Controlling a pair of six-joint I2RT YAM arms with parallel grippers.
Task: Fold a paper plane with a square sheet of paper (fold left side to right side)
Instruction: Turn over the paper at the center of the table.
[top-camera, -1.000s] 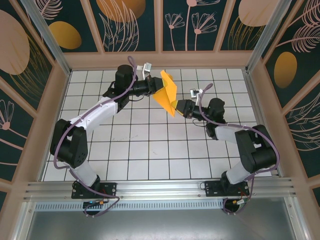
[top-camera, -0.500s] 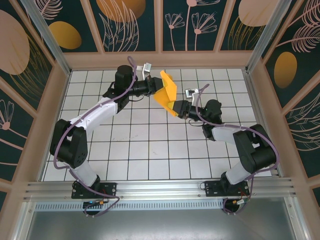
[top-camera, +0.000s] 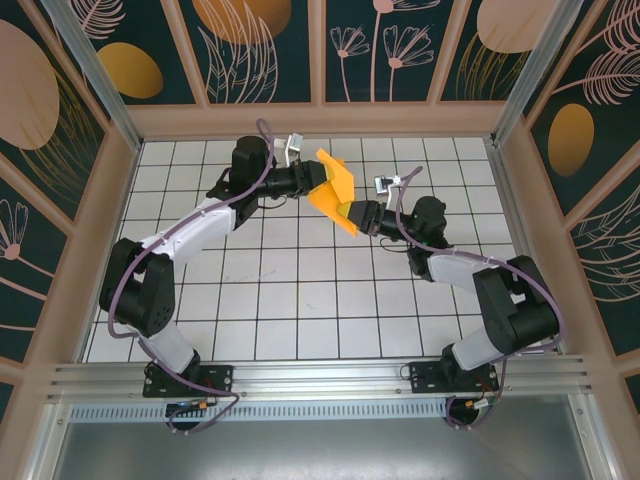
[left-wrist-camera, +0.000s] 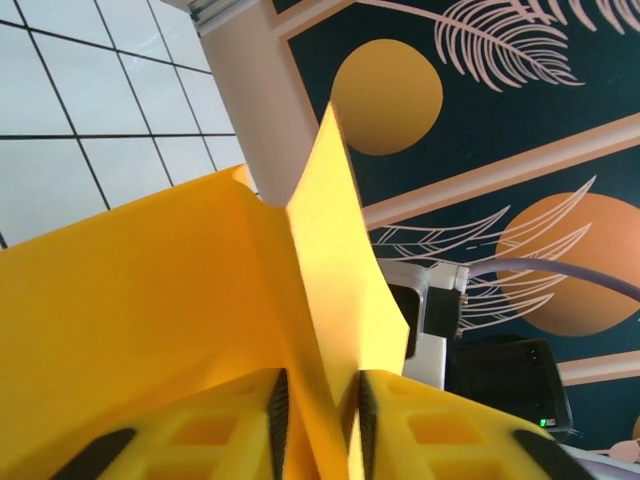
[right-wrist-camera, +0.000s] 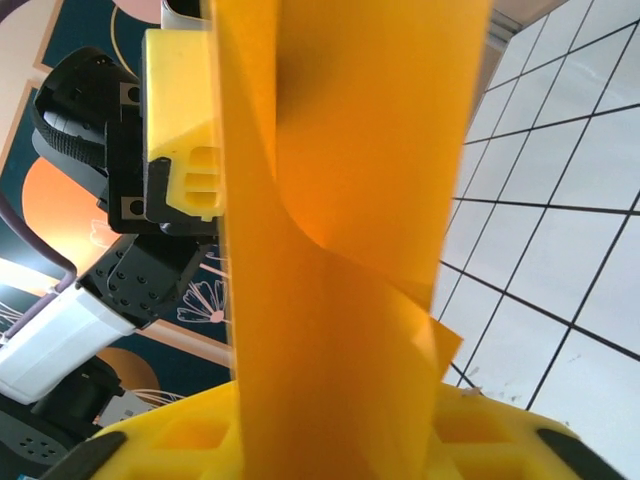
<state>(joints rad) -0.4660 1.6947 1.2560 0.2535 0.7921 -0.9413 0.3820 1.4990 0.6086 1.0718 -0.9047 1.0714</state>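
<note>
- Above the far middle of the counter (top-camera: 300, 290), the square sheet of paper (top-camera: 335, 185) hangs clear of the tiles, bridged between the left gripper (top-camera: 313, 178) and the right gripper (top-camera: 350, 212).
- One sheet: plain orange-yellow and unmarked. It is creased and partly folded, with a broad flap standing up toward the back wall and a narrower end reaching down to the right gripper.
- Two arms (top-camera: 190, 235), one gripper each, and both grippers have yellow fingers.
- Seen from the left wrist, the left gripper's fingers (left-wrist-camera: 200, 440) stand close together and pinch a fold of the sheet between them. The rest of the paper fans upward and to the left.
- Seen from the right wrist, the sheet runs down between the right gripper's fingers (right-wrist-camera: 500, 435) and covers the gap. I cannot tell whether they press on it or stand slightly apart.
- Behind the paper in that view, at upper left, are a yellow finger and the black housing of the left gripper.
- One small green light (left-wrist-camera: 545, 422) glows on a dark housing in the left wrist view.
- The counter is white square tiles with thin dark grid lines. An aluminium rail (top-camera: 320, 380) runs along its near edge, where both arm bases are bolted.
- A pale wood-toned frame (top-camera: 320, 120) encloses the space. Its wall panels (top-camera: 270, 50) are dark teal with orange ovals and pale feather and flower outlines.
</note>
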